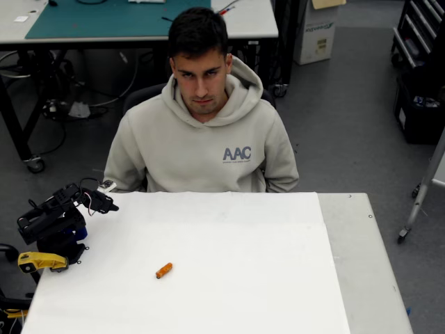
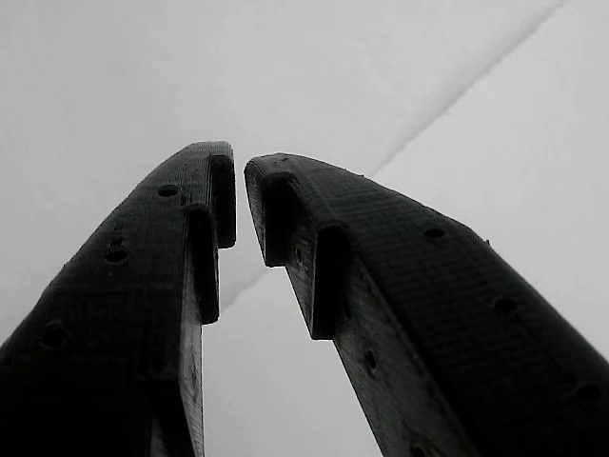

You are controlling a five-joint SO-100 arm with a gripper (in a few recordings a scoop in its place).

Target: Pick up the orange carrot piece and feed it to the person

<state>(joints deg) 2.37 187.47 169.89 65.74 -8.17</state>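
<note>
Small bright-orange stubby carrot piece (image 1: 163, 270) lies loose on the white table sheet (image 1: 229, 278), toward the near-left part, tilted. Black two-finger gripper (image 1: 110, 205) hangs over the table's far-left corner, well apart from the carrot; wrist view shows its fingertips (image 2: 240, 195) nearly closed, narrow gap, nothing between. Person in grey-beige hoodie (image 1: 205, 139) sits behind the far edge.

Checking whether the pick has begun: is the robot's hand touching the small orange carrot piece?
Apart. The overhead view shows the black hand at the table's left edge, with bare white tabletop between it and the small orange carrot piece.
</note>
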